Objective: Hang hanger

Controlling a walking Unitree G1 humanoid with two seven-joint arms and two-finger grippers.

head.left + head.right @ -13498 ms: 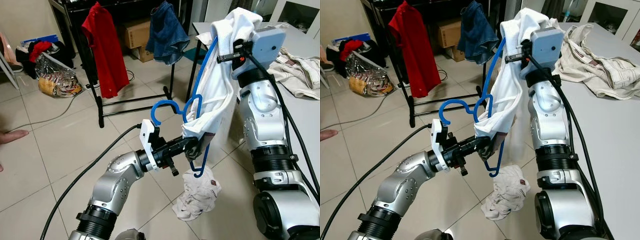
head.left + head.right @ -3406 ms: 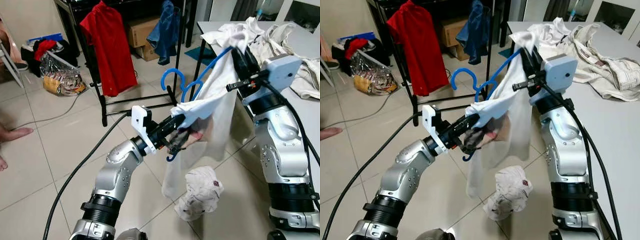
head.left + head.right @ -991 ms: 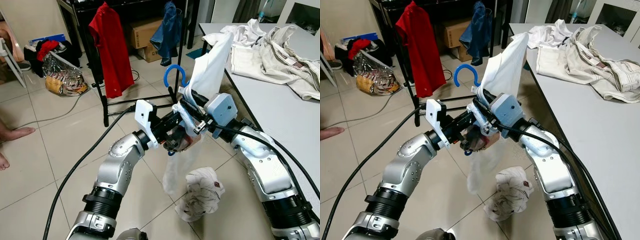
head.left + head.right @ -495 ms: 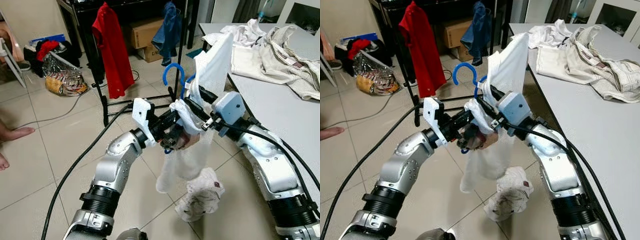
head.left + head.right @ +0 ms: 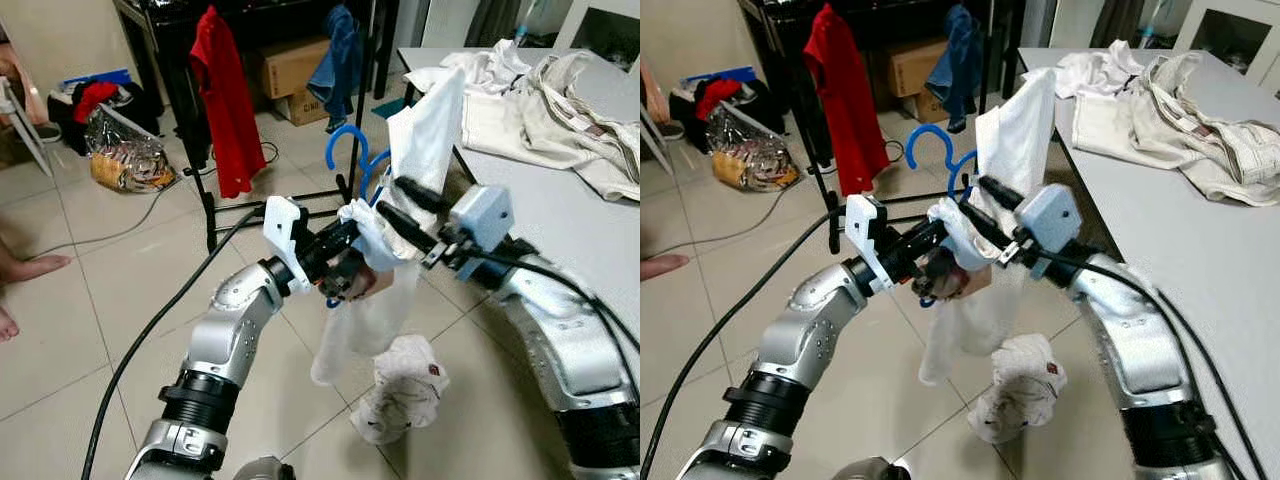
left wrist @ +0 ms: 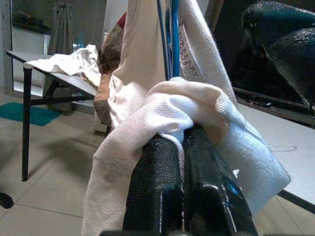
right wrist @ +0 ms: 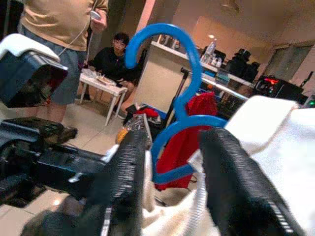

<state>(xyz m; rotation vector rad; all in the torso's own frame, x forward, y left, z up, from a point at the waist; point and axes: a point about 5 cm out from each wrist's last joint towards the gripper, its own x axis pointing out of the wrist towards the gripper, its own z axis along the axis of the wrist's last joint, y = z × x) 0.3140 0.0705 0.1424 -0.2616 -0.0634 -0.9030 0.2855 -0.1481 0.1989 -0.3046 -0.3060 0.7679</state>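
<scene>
Left pincer (image 5: 352, 272) clamped tight, right pincer (image 5: 392, 203) fingers apart, arms converging mid-air

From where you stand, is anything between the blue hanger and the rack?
Nothing solid that I can see: open floor lies between the blue hanger and the black rack. The red shirt and denim garment already hang there; the white shirt drapes over the hanger.

I can read no text, label, brand or number anywhere before me; the crumpled white garment (image 5: 400, 385) on the floor carries a small red mark too blurred to make out.
</scene>
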